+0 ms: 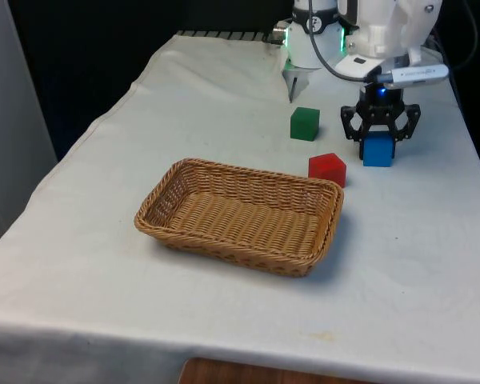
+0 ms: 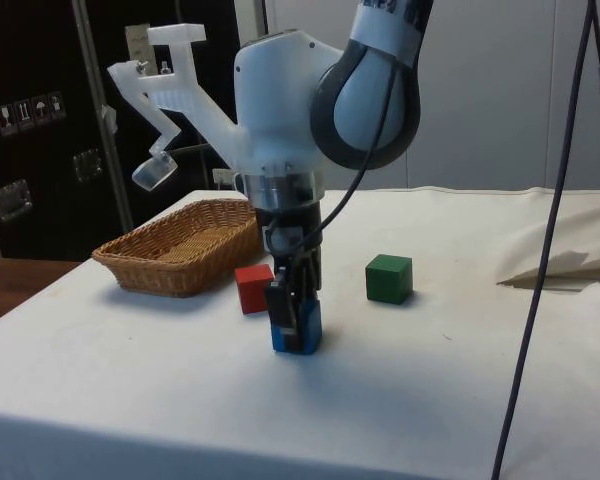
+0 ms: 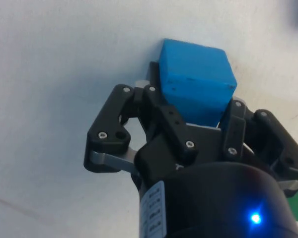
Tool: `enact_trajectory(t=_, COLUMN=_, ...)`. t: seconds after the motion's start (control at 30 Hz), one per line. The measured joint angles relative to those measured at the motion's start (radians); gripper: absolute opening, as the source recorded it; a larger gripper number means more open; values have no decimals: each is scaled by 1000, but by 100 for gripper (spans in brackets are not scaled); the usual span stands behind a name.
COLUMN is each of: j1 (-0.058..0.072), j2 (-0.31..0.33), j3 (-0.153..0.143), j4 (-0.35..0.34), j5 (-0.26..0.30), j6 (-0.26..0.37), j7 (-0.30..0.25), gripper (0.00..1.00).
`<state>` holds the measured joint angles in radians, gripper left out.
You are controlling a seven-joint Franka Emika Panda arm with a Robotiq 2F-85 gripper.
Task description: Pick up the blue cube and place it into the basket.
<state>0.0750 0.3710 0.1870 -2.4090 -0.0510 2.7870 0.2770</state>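
Bright, even overhead light; soft shadows under the basket (image 1: 238, 216) and cubes.

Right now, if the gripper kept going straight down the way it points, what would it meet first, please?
The gripper already straddles the blue cube, which seems to rest on the white cloth; so the cube, then the table.

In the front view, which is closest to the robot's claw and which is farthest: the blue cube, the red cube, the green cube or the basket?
From the gripper outward:
1. Blue cube, right between the fingers.
2 and 3. Red cube and green cube, both toward the front view's left; too close to call.
4. Basket, farthest, on the front view's left and nearer the camera.
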Motion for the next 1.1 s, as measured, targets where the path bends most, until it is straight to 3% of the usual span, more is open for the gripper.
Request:
enact_trajectory(t=0.27, j1=0, j2=-12, j3=0, j4=6, j5=0, j6=-6, j7=2, gripper=2)
enact_trajectory(t=0.53, j1=-6, j2=-101, j3=0, j4=10, j5=2, j6=-101, j7=6, gripper=2)
enact_trajectory(t=1.1, j1=-22, j2=-210, j3=-6, j4=25, j5=2, j6=-238, j7=4, gripper=2)
